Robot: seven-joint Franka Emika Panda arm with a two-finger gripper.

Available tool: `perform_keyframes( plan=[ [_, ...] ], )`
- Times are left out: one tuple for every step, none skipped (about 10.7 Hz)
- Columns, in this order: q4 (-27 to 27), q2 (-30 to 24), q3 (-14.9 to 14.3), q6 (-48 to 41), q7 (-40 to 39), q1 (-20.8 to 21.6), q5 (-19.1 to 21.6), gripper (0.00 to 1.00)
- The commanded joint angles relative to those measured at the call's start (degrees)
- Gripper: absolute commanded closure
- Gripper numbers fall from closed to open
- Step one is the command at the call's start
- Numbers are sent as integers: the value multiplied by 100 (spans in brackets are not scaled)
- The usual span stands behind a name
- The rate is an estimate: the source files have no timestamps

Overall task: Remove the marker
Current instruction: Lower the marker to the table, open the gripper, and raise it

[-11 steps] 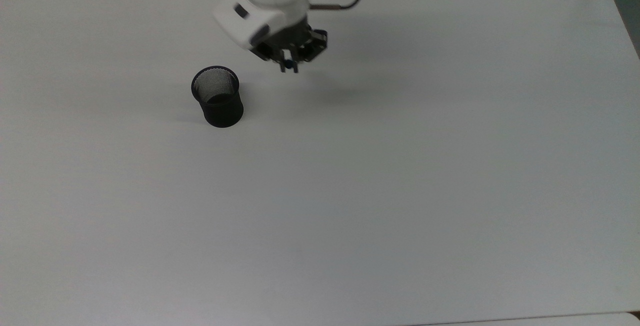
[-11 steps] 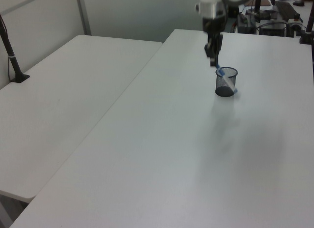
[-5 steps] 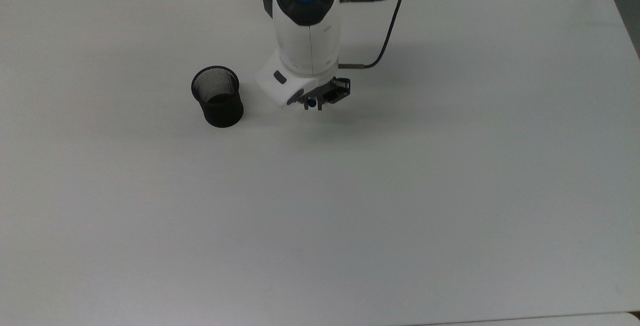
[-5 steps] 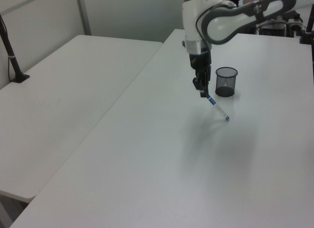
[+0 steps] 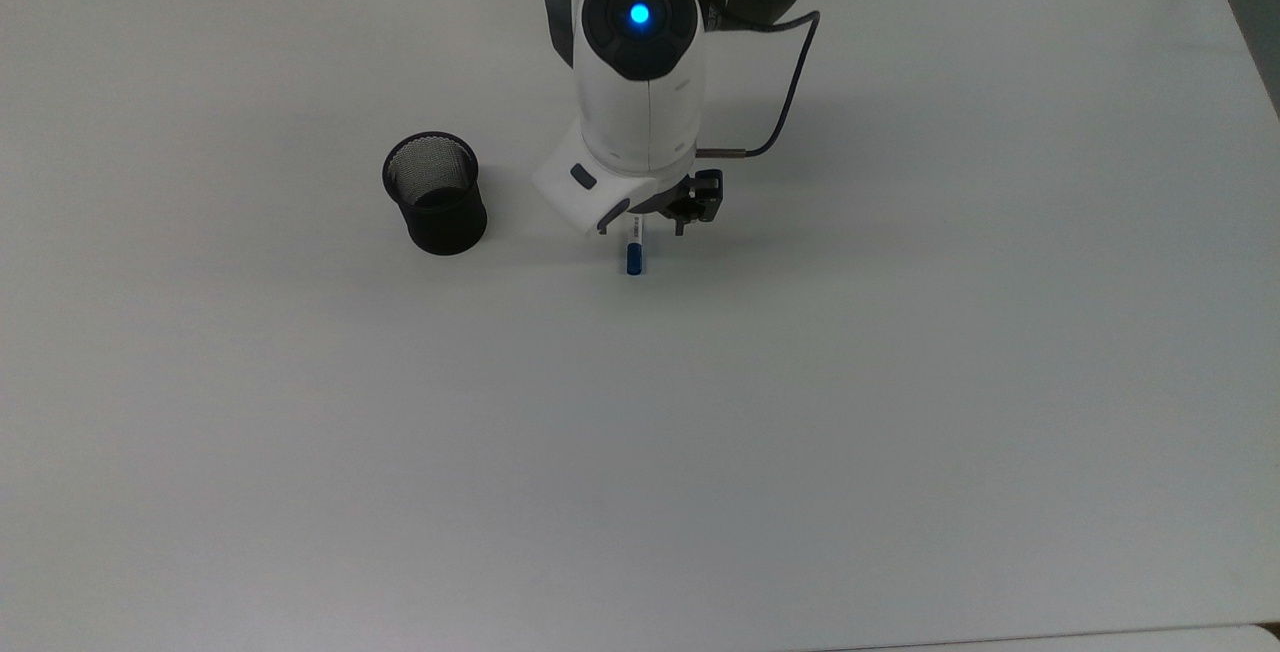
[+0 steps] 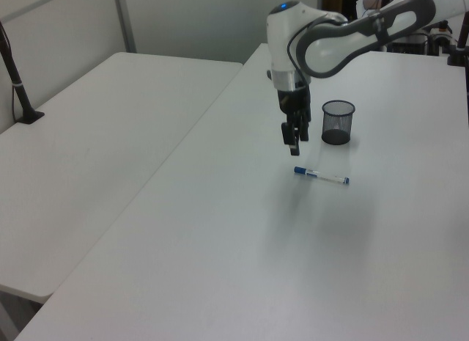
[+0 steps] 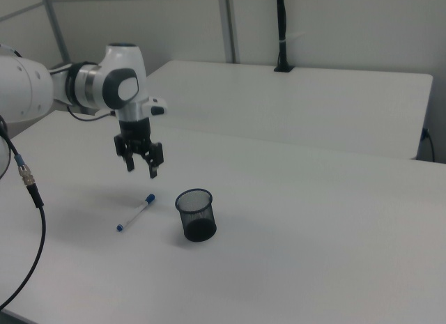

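White-barrelled and blue-capped, the marker (image 7: 135, 212) lies flat on the desk (image 7: 313, 219) – out of the black mesh cup (image 7: 195, 214), beside it, well away from every desk edge. My pincer (image 7: 140, 166) hangs above it – fingers spread, holding nothing.

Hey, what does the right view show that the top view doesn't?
Right view alone: the gripper with spread fingers above the whole marker, plus a second table behind. Top view alone: the arm's blue light, with the arm covering the marker's upper end. Both: the marker lying flat on the white table beside the black mesh cup.
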Motion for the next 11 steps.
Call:
perform_keyframes(
  plan=[
    [-151, -912, -80, -227, 97, 48, -224, 0],
    [-169, -1202, -106, -411, 97, 39, -294, 0],
    [-169, -1509, -132, -718, 45, -22, -295, 0],
    [-186, -1834, -133, -982, 27, -153, -295, 0],
    [-291, -2116, -133, -1141, -16, -224, -321, 0],
    [-396, -2362, -133, -1238, -156, -277, -400, 0],
    [-397, -2495, -133, -1483, -497, -408, -418, 0],
    [-363, -2549, -133, -1659, -839, -522, -418, 0],
    [-354, -2575, -133, -1687, -860, -593, -427, 0],
    [-345, -2567, -133, -1687, -834, -594, -427, 0],
    [-353, -2576, -141, -1705, -843, -594, -427, 0]
  ],
)
